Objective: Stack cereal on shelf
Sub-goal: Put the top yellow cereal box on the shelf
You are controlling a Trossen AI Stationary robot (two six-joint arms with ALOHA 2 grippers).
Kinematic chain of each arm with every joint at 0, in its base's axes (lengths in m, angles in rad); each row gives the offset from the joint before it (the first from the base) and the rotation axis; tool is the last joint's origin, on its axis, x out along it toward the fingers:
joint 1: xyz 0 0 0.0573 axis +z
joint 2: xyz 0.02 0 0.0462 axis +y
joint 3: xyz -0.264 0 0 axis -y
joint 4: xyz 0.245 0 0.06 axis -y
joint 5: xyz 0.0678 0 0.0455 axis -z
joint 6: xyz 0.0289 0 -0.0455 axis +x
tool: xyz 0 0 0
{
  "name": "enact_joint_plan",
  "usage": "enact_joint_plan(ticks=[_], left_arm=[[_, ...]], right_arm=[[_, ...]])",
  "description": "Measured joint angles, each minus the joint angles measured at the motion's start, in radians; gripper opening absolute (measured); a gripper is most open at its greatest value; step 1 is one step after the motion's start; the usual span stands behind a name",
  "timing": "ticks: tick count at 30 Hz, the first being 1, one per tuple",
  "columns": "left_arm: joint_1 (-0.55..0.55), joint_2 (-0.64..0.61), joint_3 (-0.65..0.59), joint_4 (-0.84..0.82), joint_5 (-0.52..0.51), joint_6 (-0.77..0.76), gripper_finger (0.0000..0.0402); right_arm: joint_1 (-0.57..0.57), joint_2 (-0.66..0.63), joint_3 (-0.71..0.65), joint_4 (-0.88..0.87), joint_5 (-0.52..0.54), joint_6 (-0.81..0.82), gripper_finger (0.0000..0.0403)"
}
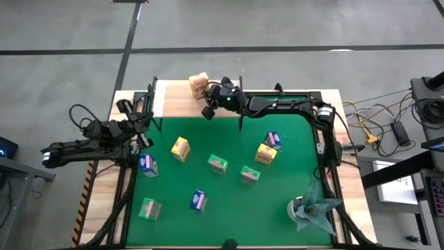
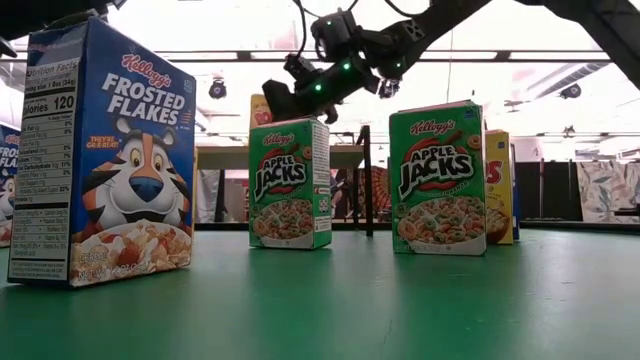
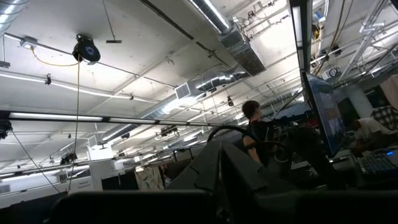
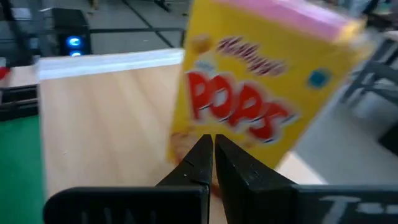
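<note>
Grey-green foil-like wad (image 1: 313, 208) at the green mat's (image 1: 229, 226) corner, cables (image 1: 378, 128) on the floor beside the table.

One yellow cereal box (image 1: 198, 85) upright on the wooden shelf (image 1: 173, 89), eight others on the mat.

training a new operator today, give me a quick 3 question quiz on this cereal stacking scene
1. True or false: a yellow cereal box stands on the shelf.
2. Which gripper is at the shelf: A left, B right?
3. Fill in: the right gripper's fingers are ____.

Key: 1 true. 2 B; the left gripper waits at the green mat's left edge. 3 shut, holding nothing, with the box just beyond the fingertips.
</note>
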Motion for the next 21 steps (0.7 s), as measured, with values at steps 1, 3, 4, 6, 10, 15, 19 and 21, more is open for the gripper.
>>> enact_joint_plan(ticks=[1,3,4,6,10,15,19,21], left_arm=[[0.000,0.000,0.000,0.000,0.000,0.000,0.0000],[0.000,0.000,0.000,0.000,0.000,0.000,0.0000],[0.000,0.000,0.000,0.000,0.000,0.000,0.0000],[0.000,0.000,0.000,0.000,0.000,0.000,0.0000],[0.000,0.000,0.000,0.001,0.000,0.000,0.0000],[0.000,0.000,0.000,0.000,0.000,0.002,0.0000],[0.000,0.000,0.000,0.000,0.000,0.002,0.0000],[0.000,0.000,0.000,0.000,0.000,0.002,0.0000]], right_arm=[[0.001,0.008,0.000,0.004,-0.005,0.005,0.0009],[0.004,0.027,0.000,0.023,-0.006,0.007,0.0009],[0.005,0.039,0.000,0.038,-0.006,0.007,0.0009],[0.005,0.059,0.004,0.065,-0.005,0.008,0.0009],[0.005,0.094,0.045,0.077,0.019,0.001,0.0009],[0.004,0.127,0.108,0.074,0.024,-0.003,0.0009],[0.004,0.161,0.166,0.029,0.037,-0.023,0.0009],[0.004,0.172,0.201,-0.018,0.061,-0.036,0.0009]])
